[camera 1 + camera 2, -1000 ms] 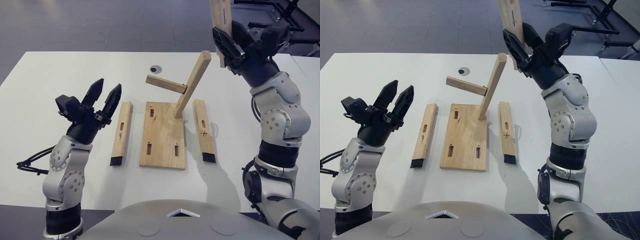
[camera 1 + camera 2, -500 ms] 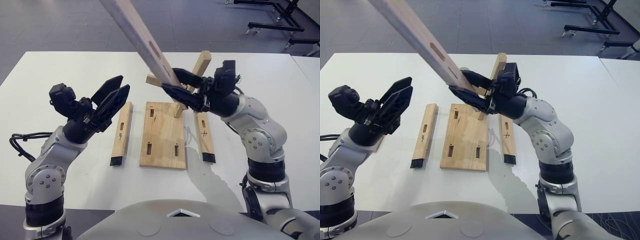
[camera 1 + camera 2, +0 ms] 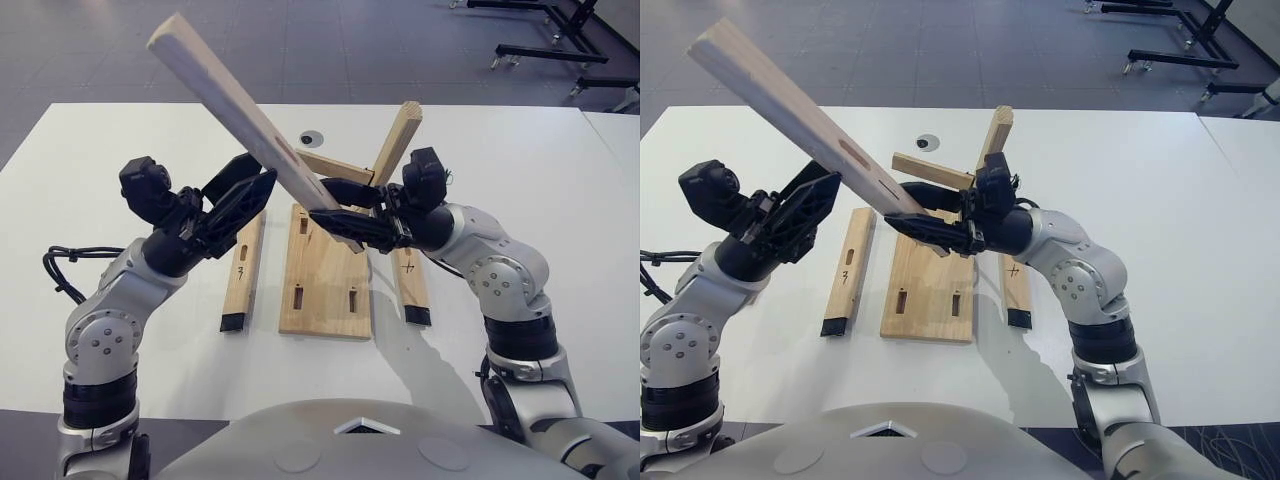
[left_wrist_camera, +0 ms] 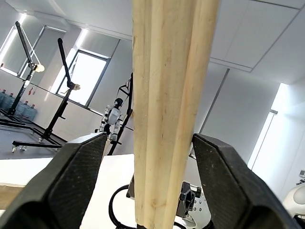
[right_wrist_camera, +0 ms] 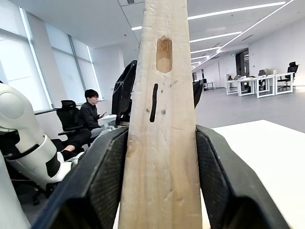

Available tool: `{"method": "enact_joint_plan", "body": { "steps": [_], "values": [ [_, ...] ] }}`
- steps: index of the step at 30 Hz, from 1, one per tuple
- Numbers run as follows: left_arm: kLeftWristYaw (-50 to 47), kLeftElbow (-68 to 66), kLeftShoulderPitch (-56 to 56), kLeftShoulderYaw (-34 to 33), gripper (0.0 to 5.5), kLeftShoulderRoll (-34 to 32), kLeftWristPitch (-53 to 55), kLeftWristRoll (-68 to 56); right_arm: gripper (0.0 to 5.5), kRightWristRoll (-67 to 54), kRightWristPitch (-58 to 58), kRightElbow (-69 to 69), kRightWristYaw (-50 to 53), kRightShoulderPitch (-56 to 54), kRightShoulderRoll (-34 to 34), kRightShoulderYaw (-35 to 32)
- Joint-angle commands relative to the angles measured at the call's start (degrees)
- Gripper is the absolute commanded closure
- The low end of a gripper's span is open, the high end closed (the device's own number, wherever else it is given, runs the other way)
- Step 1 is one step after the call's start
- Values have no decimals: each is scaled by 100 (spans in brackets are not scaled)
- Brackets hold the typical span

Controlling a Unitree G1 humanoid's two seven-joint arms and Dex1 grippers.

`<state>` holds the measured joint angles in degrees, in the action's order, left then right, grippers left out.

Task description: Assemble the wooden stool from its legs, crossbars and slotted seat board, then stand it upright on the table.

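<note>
Leg [image 3: 230, 95] tight in right claw [image 3: 320, 199]

Open-plan office: desks [image 5: 257, 84], strip-lights [image 5: 228, 10]

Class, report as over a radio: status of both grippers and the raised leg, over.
Right gripper shut on raised leg. Left gripper open, straddling it. Seat board below, one tilted leg standing in it.

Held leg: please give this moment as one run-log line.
held leg: raised, tilted | right gripper: shut on held leg | left gripper: open around it
</note>
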<state>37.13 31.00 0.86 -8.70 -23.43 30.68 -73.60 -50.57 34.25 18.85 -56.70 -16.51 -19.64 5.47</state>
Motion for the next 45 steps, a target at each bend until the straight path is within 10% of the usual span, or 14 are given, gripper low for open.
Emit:
{"method": "enact_joint_plan", "body": {
  "steps": [1, 13, 29, 40, 45],
  "values": [
    [21, -82, -191, 52, 224, 15, 86, 19, 345, -31, 94, -65, -211, -181, -40, 105],
    [203, 73, -73, 164, 344, 35, 190, -38, 345, 234, 6, -467, -597, -224, -169, 135],
    [438, -76, 19, 110, 346, 215, -23, 246, 345, 976, -190, -729, -632, -274, -380, 317],
    [731, -642, 49, -478, 346, -30, -47, 407, 139, 936, -36, -556, -803, 207, -1000, 113],
    [1041, -1401, -269, -539, 347, -276, -336, 1184, 131, 879, -15, -499, -749, 314, -1096, -68]
  ]
}}
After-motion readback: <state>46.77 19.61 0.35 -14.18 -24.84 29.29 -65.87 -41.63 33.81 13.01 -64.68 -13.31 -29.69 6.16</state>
